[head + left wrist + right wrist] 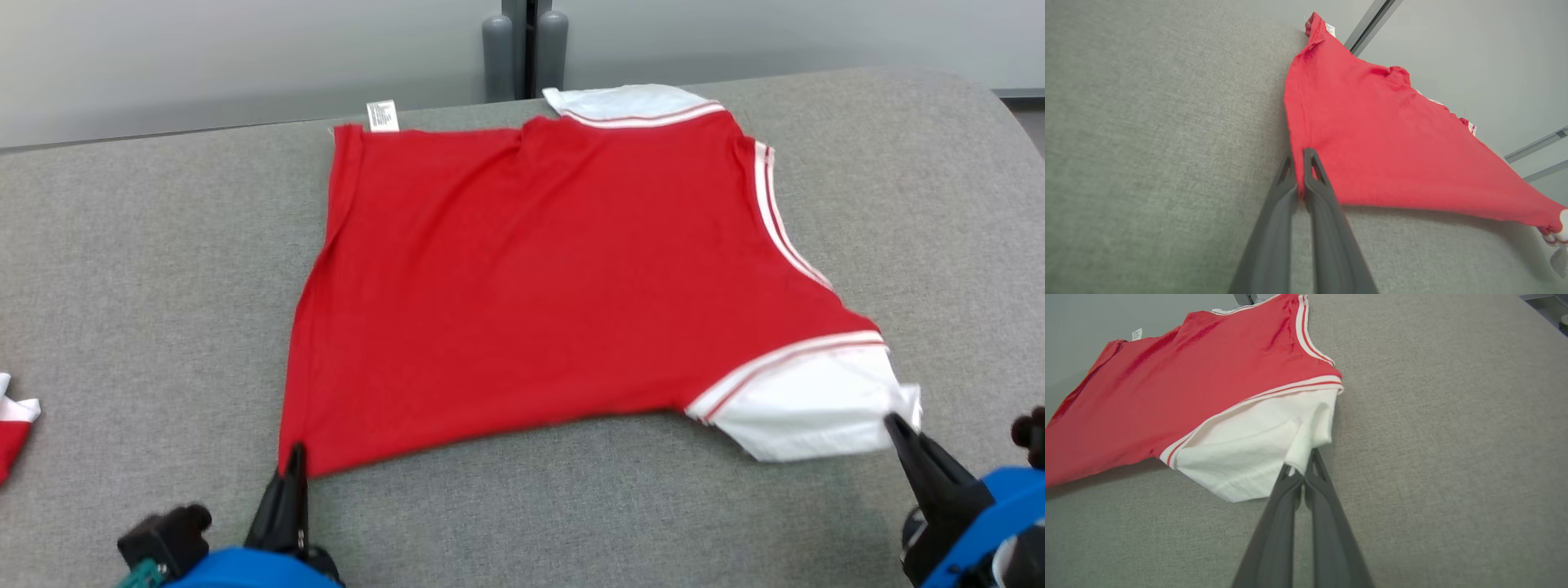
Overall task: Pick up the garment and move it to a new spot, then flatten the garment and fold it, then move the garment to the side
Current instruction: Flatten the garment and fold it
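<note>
Garment (531, 286) of red cloth with white, striped sleeves lies spread on the grey fabric tabletop (163, 286), near the middle and reaching to its far edge, where a small white label (381, 114) sticks up from one far corner. The left gripper (294, 457) has its two dark fingers pressed together on the near left corner of the red cloth; the left wrist view shows that corner pinched between the fingertips (1310, 157). The right gripper (894, 425) is likewise closed tight, on the bunched edge of the near white sleeve (808, 408). Between the two grips the garment's near edge is drawn fairly straight and stands slightly off the tabletop, a shadow beneath it. The other white sleeve (620, 102) lies at the far edge. A separate scrap of red and white cloth (12, 425) sits at the tabletop's left side, well apart.
</note>
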`<state>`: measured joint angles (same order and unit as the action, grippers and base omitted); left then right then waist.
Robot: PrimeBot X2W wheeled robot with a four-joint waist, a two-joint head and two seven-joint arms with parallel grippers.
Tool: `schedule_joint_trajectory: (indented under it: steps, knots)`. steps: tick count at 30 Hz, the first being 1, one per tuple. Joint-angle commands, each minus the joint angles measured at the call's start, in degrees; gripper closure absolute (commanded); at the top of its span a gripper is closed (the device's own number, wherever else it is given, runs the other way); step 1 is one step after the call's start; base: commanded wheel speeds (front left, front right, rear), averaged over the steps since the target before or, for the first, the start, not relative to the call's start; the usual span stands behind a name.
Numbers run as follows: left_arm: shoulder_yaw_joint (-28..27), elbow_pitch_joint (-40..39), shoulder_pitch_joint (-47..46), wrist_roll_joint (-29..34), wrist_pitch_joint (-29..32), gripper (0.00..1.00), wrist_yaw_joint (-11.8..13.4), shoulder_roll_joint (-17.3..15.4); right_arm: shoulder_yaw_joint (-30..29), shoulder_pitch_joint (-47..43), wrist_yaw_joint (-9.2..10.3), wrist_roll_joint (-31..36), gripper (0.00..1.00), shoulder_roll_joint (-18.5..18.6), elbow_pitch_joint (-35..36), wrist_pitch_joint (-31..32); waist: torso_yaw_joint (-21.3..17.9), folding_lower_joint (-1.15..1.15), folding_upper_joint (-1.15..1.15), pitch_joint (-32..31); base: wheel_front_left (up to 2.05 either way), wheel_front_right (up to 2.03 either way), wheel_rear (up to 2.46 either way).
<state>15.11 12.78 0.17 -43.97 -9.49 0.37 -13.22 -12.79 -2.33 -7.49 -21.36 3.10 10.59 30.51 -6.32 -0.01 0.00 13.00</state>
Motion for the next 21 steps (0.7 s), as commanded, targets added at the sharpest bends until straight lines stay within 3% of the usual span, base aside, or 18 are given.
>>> schedule_joint_trajectory:
  steps: [1, 6, 12, 21]
  knots:
    - [-0.3, -1.0, 1.5, -0.4, 0.4, 1.0, 0.9, -0.2, -0.7, -1.6, -0.01, 0.2, 1.0, -0.1, 0.9, 1.0, 0.1, 0.01, 0.0, 0.0, 0.0, 0.0, 0.0]
    - [0.7, -6.5, 7.9, -2.0, 3.4, 1.0, 3.7, 0.6, -2.3, -6.3, -0.01, -3.2, 1.0, -0.2, 3.7, 6.5, 1.0, 0.01, 0.0, 0.1, 0.0, 0.0, 0.0]
    - [2.4, -12.2, 11.6, -2.8, 7.9, 1.0, 5.2, -0.4, -3.2, -9.6, -0.01, -4.2, 1.0, -0.2, 6.7, 10.4, 2.0, 0.01, 0.0, 0.2, 0.0, 0.0, 0.0]
    - [2.1, -18.8, 4.0, -4.4, 12.3, 1.0, 3.5, -2.0, -1.4, -1.9, -0.01, -1.7, 1.0, -0.2, 9.3, 8.8, 2.4, 0.01, 0.0, 0.5, 0.0, 0.0, 0.0]
